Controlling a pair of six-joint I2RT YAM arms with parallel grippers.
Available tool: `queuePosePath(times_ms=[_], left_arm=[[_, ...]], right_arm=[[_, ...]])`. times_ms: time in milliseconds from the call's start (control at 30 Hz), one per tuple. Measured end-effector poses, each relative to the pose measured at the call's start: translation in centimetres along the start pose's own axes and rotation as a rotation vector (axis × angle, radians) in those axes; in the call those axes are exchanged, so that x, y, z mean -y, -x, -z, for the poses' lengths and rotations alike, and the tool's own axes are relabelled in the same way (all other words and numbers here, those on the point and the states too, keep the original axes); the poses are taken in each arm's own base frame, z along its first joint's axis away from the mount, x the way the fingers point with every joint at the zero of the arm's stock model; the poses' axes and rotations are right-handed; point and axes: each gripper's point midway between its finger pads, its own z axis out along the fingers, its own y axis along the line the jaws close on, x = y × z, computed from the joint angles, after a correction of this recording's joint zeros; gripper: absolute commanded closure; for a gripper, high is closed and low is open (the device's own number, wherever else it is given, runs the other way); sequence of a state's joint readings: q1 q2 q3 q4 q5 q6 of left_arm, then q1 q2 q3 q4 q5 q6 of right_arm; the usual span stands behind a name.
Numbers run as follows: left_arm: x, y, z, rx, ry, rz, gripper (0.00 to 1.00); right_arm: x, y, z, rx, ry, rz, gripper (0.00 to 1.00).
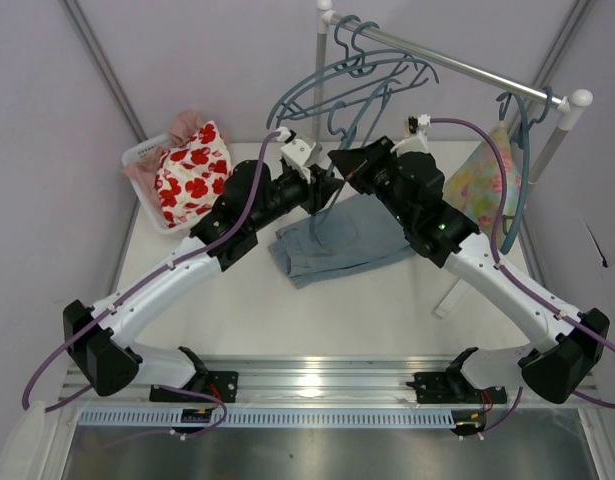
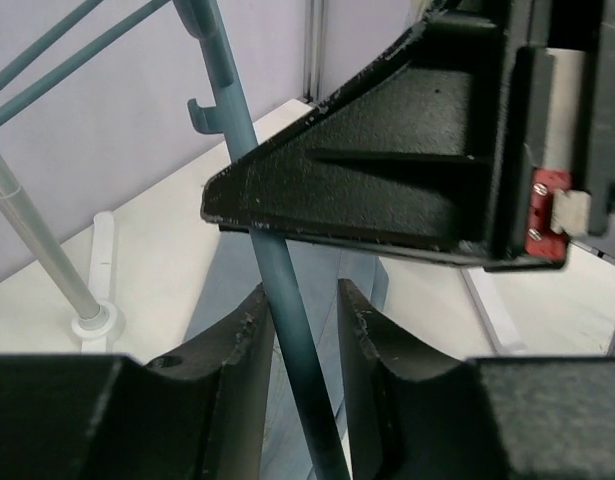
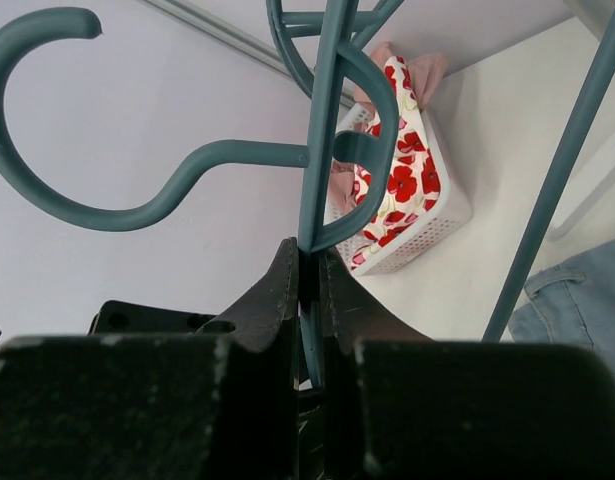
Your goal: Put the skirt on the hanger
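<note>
The light blue denim skirt (image 1: 352, 240) lies flat on the white table under both grippers; it also shows in the wrist views (image 2: 222, 290) (image 3: 582, 300). My right gripper (image 1: 337, 160) (image 3: 309, 255) is shut on a teal hanger (image 3: 237, 155), which it holds in the air with the hook to the left in its wrist view. My left gripper (image 1: 322, 190) (image 2: 302, 295) faces it, open. One thin arm of the hanger (image 2: 232, 110) runs between the left gripper's fingers, close to the left finger (image 2: 242, 340), with a gap to the other one.
A white basket (image 1: 142, 155) with the red-flowered cloth (image 1: 192, 170) stands at the back left. The clothes rail (image 1: 457, 65) crosses the back right with several teal hangers (image 1: 357, 45) on it. A pastel floral garment (image 1: 477, 185) hangs at the right. A rack foot (image 2: 92, 320) rests on the table.
</note>
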State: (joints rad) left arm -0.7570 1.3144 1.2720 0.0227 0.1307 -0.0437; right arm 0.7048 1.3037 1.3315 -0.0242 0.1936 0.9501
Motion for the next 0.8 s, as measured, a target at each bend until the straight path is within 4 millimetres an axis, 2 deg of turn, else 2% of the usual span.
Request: queuePosePath(times_ms=[33, 133, 167, 233, 267, 300, 367, 400, 467, 500, 533, 600, 667, 800], left_arm=[[-0.1, -0.1, -0.4, -0.005, 0.002, 0.000, 0.74], [-0.7, -0.2, -0.7, -0.008, 0.026, 0.007, 0.84], [-1.0, -0.2, -0.7, -0.008, 0.036, 0.012, 0.91], [-1.2, -0.1, -0.7, -0.005, 0.041, 0.023, 0.97], [-1.2, -0.1, -0.7, -0.003, 0.040, 0.029, 1.00], [-1.3, 0.0, -0.7, -0.001, 0.040, 0.034, 1.00], [-1.4, 0.0, -0.7, -0.001, 0.036, 0.047, 1.00], [-1.4, -0.1, -0.7, -0.002, 0.032, 0.055, 1.00], [-1.5, -0.3, -0.5, -0.014, 0.031, 0.072, 1.00], [-1.5, -0.6, -0.4, -0.023, 0.033, 0.083, 1.00], [-1.5, -1.1, -0.2, -0.037, 0.035, 0.096, 1.00], [-1.4, -2.8, 0.7, -0.078, 0.039, 0.125, 1.00], [-1.2, -5.0, 1.7, -0.129, 0.048, 0.154, 1.00], [-1.2, -11.2, 4.2, -0.270, 0.090, 0.227, 1.00]], right_arm=[[0.0, 0.0, 0.0, -0.001, 0.001, 0.000, 1.00], [0.1, 0.2, 0.0, 0.006, -0.004, 0.000, 1.00], [0.1, 0.2, -0.1, 0.010, -0.006, 0.000, 1.00], [0.1, 0.3, -0.1, 0.013, -0.006, 0.000, 1.00], [0.1, 0.3, -0.1, 0.014, -0.004, -0.001, 0.96], [0.0, 0.3, -0.1, 0.015, -0.003, -0.001, 0.82], [0.0, 0.3, -0.1, 0.013, 0.000, 0.000, 0.67], [0.0, 0.1, 0.0, 0.001, 0.003, 0.003, 0.57], [0.2, -0.4, 0.1, -0.027, -0.001, 0.018, 0.53], [0.5, -0.7, 0.2, -0.044, -0.007, 0.032, 0.46], [0.7, -1.0, 0.3, -0.064, -0.011, 0.046, 0.43], [1.4, -2.0, 0.6, -0.113, -0.011, 0.082, 0.39], [2.6, -3.5, 1.6, -0.179, -0.007, 0.114, 0.39], [6.0, -7.0, 4.1, -0.311, -0.019, 0.144, 0.38]])
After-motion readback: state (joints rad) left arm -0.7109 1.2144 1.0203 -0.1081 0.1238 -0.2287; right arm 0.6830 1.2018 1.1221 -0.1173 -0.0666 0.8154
